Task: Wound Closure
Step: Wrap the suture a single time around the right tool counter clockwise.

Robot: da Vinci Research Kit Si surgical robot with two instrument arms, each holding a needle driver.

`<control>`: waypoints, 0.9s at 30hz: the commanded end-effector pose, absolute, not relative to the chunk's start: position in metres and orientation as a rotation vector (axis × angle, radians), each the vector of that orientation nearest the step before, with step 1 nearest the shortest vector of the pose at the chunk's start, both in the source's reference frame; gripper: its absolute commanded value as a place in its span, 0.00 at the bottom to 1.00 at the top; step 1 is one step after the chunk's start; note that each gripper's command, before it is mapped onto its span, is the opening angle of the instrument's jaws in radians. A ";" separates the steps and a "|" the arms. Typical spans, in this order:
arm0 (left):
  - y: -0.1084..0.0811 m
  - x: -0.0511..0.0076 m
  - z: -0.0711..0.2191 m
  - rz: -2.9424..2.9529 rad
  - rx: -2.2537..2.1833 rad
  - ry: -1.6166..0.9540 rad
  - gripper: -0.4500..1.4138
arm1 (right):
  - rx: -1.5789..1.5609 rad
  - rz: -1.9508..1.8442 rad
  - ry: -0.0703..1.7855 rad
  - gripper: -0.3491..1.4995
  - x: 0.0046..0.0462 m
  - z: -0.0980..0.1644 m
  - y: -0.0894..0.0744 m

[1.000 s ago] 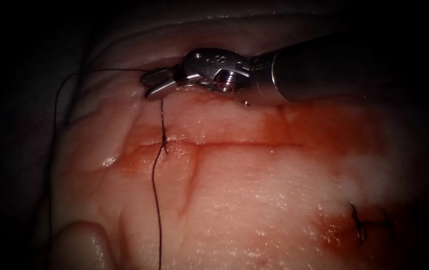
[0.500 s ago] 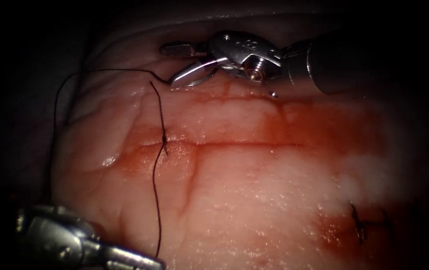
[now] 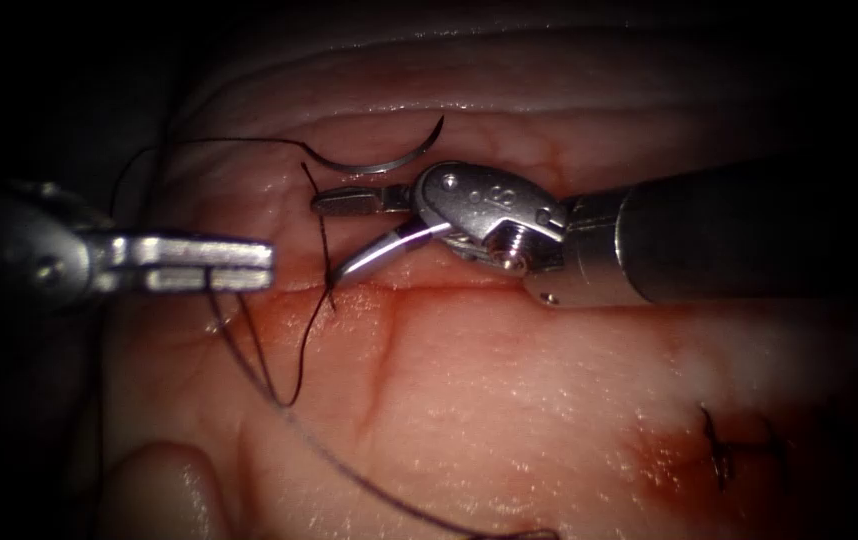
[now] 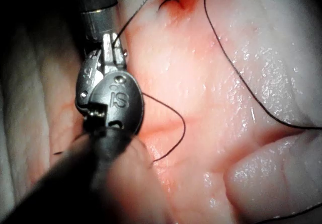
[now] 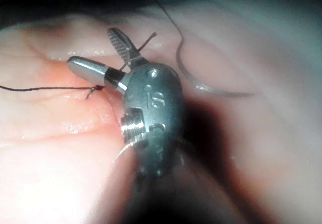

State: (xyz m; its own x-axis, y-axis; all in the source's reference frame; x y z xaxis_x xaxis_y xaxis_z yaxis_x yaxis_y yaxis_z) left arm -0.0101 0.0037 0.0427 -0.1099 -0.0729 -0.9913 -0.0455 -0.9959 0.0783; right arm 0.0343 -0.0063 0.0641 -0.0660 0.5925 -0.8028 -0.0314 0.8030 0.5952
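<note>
Right tool (image 3: 344, 235): jaws spread apart, empty, straddling the short thread tail (image 3: 321, 225) above the knot (image 3: 330, 290) on the cut (image 3: 469, 288); half a second ago higher up, toward the far edge of the tissue (image 3: 549, 400), now lowered to just above the cut. Curved needle (image 3: 379, 160): free, lying flat on the tissue surface beyond the cut, just past the right tool's upper jaw, not in the tissue, held by neither tool. Left tool (image 3: 211, 265): moved from the near left corner of the tissue up to the cut's left end, jaws pressed together on the thread (image 3: 284, 395). Thread now slack, looped near the cut's left end, trailing to the near edge. Finished stitch (image 3: 719, 450) near the right corner, unchanged.
</note>
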 end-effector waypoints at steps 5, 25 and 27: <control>0.006 -0.0111 0.044 -2.265 2.147 -0.118 0.00 | 0.443 0.568 1.633 0.00 0.0367 0.064 -0.008; 0.010 -0.0107 0.052 -2.082 2.280 -0.036 0.00 | 0.471 0.591 1.815 0.00 0.0411 0.062 -0.009; 0.010 -0.0106 0.052 -2.071 2.284 -0.035 0.00 | 0.474 0.590 1.830 0.00 0.0413 0.062 -0.009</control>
State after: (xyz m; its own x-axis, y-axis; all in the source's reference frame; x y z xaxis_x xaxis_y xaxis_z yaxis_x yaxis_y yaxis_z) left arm -0.0100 0.0103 0.0522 0.0996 -0.0507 -0.9937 0.0237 -0.9983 0.0533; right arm 0.0405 -0.0085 0.0619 -0.3235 0.5810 -0.7469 0.0336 0.7958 0.6046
